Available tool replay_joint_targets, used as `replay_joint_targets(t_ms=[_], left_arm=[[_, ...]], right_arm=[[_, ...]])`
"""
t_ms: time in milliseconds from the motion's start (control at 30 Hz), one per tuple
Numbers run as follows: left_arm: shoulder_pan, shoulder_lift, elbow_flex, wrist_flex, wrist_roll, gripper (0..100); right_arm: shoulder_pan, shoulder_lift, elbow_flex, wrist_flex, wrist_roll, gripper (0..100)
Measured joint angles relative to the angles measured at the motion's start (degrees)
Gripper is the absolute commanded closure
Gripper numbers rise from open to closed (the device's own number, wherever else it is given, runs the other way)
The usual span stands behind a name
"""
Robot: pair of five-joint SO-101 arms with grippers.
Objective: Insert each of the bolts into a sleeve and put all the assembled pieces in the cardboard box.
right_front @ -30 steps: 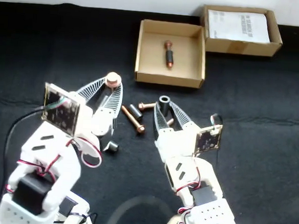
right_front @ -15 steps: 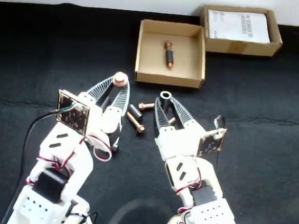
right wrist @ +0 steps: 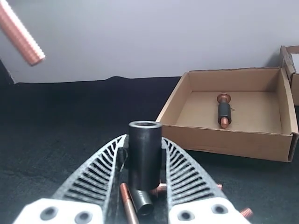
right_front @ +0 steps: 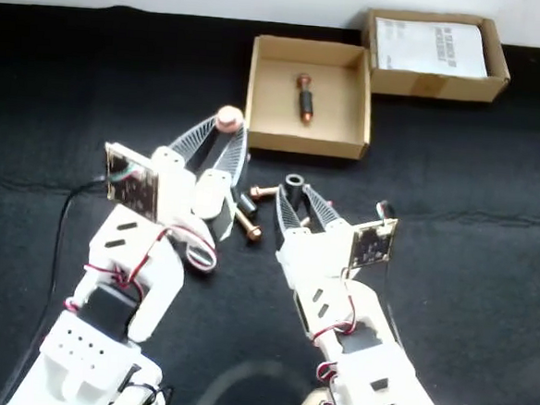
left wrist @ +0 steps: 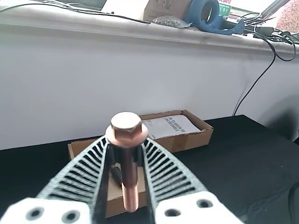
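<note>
Left fingers closed on upright bolt, head above tips, right fingers clasping upright sleeve

Both arms reach forward side by side. The left hand, held higher, has its fingers clamped on a bolt. The right hand, lower, grips an upright sleeve.

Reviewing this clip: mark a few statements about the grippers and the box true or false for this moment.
The left gripper grips a copper bolt. True.
The right gripper is empty. False: it is shut on an upright black sleeve.
The cardboard box holds one assembled piece. True.
The held bolt already sits inside the held sleeve. False: they are apart, one in each gripper.
</note>
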Motion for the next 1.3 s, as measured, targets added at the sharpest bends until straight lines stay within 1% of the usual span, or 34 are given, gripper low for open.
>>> replay_joint_targets(t_ms=[133,333,467,633,733,867,967,1133,1300], left_arm=[[0.18,5.63,-0.97,0.0,2.64,99],[3.87,12.66,-0.97,0.0,6.24,99],[5.1,16.35,-0.97,-0.18,7.74,99],[5.63,18.81,-0.97,-0.62,7.91,99],[5.63,19.08,-0.97,-3.43,7.91,99],[5.71,19.08,-0.62,-9.23,7.65,99],[5.98,19.08,2.64,-13.1,4.04,99],[8.88,19.08,11.16,-24.0,-2.37,99],[9.49,19.08,11.87,-26.11,-3.6,99]], right_arm=[[0.0,5.45,0.0,-4.66,0.0,99.2],[0.0,11.08,0.0,-9.85,0.0,99.2],[0.0,13.8,0.0,-10.73,0.0,99.2],[0.0,16.7,0.0,-10.73,0.0,99.2],[0.0,17.41,0.0,-10.73,0.0,99.2],[0.0,17.58,0.0,-10.73,0.0,99.2],[0.0,17.58,0.0,-10.73,0.0,99.2],[0.0,17.58,0.0,-10.73,0.0,99.2],[0.0,17.58,0.0,-10.73,0.0,99.2]])
